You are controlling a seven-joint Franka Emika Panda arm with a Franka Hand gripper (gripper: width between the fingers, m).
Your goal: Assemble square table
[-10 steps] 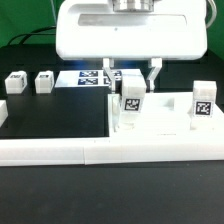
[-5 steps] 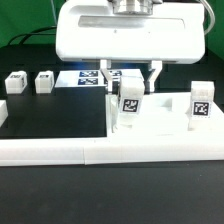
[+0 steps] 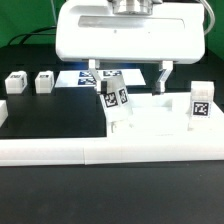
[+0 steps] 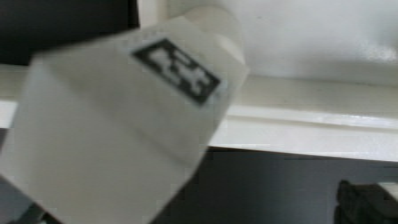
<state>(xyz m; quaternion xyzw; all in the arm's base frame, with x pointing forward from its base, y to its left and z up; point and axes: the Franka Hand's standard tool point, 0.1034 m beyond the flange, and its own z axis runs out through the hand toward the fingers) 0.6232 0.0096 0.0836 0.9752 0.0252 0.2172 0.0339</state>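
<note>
The large white square plastic slab with a raised rim (image 3: 160,125) lies in the lower right of the exterior view. It rests on the black surface (image 3: 50,115), against the long low white border wall (image 3: 60,152) along the bottom.

The step in hand looks like fitting legs to the slab. One small white tagged leg block (image 3: 202,104) stands upright at the slab's right edge. A second leg block (image 3: 113,97), at the frame's centre, leans over with its foot by the slab's left corner. In the wrist view this leaning block (image 4: 125,130) fills most of the picture, plainly tilted. A third leg block (image 3: 15,83) and a fourth leg block (image 3: 44,81) sit at the middle left, well apart from the slab.

The leaning block probably needs gripping again, righting and seating; whether it is in its hole cannot be told.

The broad white wrist housing (image 3: 125,35) hangs at the top centre, pointing down at a tilt. The pincer (image 3: 131,78) is just above the leaning block, its jaws wide apart and holding nothing.
</note>
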